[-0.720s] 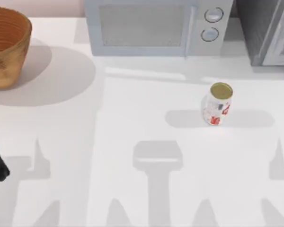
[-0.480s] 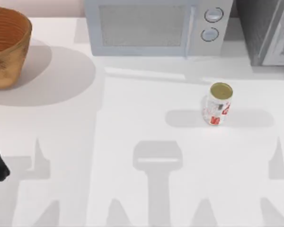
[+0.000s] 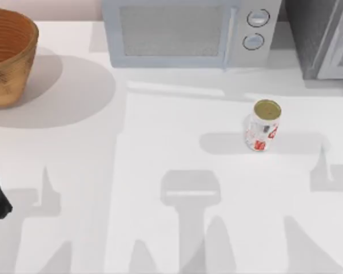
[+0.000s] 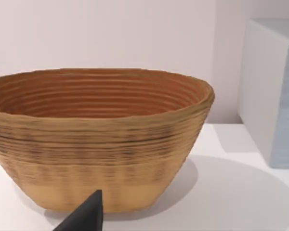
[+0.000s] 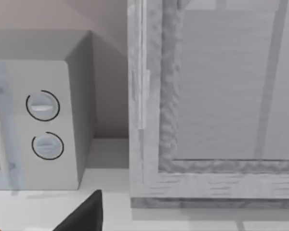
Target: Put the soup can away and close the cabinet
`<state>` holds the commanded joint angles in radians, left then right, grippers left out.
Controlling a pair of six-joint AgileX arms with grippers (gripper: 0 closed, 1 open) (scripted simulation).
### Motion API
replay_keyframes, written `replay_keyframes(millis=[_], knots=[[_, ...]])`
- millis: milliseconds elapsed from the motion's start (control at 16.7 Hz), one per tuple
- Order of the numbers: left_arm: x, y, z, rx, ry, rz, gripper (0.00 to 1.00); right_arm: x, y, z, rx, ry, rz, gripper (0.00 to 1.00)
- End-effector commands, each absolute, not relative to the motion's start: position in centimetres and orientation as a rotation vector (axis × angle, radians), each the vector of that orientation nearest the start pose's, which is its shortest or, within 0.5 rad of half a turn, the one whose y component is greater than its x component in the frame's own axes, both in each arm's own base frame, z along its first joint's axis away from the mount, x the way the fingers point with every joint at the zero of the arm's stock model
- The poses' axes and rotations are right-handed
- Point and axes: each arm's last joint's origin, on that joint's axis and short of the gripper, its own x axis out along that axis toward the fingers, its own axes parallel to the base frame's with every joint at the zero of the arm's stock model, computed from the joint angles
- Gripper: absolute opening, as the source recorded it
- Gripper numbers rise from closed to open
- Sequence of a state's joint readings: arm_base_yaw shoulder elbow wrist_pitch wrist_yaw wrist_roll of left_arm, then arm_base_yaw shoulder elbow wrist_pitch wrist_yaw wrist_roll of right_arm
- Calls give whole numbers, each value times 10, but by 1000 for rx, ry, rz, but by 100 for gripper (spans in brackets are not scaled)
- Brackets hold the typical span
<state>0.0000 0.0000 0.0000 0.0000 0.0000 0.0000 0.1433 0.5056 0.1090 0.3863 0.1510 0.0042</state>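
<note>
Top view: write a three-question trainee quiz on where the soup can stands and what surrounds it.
1. True or false: the soup can stands upright on the table.
2. Which appliance is directly behind the can? A) the wicker basket B) the microwave C) the cabinet
3. Fill in: the cabinet sits at the table's far ____ corner.

Key: 1 true. 2 B, the can stands in front of the end with the knobs. 3 right.
</note>
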Motion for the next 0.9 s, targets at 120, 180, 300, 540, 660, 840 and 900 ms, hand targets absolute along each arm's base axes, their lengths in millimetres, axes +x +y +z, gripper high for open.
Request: replay_keyframes(millis=[120,180,300,540,660,840,900], knots=[[106,-1,160,0,0,0,100,160,25,192,-7,9,-7,100],[106,-1,160,0,0,0,100,170,31,193,-7,8,-7,100],[106,-1,160,0,0,0,100,190,46,190,-9,6,-8,100],[106,-1,160,0,0,0,100,229,85,167,-9,2,-8,100],[106,-1,160,0,0,0,100,243,107,146,-9,-1,-8,100],[106,-1,160,0,0,0,100,252,137,107,-6,-4,-8,100],[106,-1,160,0,0,0,100,253,145,94,-5,-5,-8,100]])
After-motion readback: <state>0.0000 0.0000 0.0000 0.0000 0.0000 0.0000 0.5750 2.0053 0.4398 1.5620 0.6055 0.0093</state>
